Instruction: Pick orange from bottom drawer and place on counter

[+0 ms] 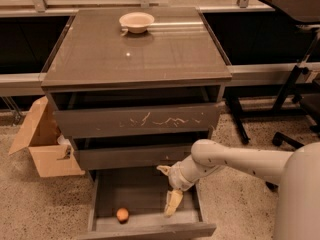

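Observation:
The orange lies in the front left of the open bottom drawer, which is pulled out from the cabinet. My gripper hangs over the right part of that drawer, to the right of the orange and apart from it. Its cream fingers are spread and hold nothing. The counter is the glossy grey-brown top of the cabinet, high above the gripper.
A cream bowl stands at the back of the counter. The middle drawer and the scratched top drawer are closed. A cardboard box sits on the floor to the left. Black chair legs stand to the right.

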Controlling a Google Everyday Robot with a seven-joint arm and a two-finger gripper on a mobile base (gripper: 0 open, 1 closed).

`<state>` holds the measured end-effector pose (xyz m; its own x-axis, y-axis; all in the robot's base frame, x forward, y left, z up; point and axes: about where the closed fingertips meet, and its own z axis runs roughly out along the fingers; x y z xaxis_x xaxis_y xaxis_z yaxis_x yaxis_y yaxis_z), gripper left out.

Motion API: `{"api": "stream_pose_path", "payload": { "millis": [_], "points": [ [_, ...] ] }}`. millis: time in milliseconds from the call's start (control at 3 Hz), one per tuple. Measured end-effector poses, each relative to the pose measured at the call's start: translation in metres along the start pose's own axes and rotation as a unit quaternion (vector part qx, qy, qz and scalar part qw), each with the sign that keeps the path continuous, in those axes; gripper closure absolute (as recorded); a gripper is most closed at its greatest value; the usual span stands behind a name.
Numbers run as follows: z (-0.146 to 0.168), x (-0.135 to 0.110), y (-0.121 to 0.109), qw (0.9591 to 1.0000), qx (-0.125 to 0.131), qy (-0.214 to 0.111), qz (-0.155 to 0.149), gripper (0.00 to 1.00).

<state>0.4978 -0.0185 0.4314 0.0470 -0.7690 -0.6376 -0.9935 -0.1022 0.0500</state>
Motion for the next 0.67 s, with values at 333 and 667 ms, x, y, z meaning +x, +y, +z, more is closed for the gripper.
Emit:
{"api": "stream_pose_path", "payload": {
  "millis": [333, 667],
  "points": [
    [0.038, 0.009, -0.014, 0.9996, -0.009, -0.025, 0.003, 0.00],
    [0.080, 0.016, -0.030, 0.9980, -0.022, -0.057, 0.016, 0.00]
  ]
}}
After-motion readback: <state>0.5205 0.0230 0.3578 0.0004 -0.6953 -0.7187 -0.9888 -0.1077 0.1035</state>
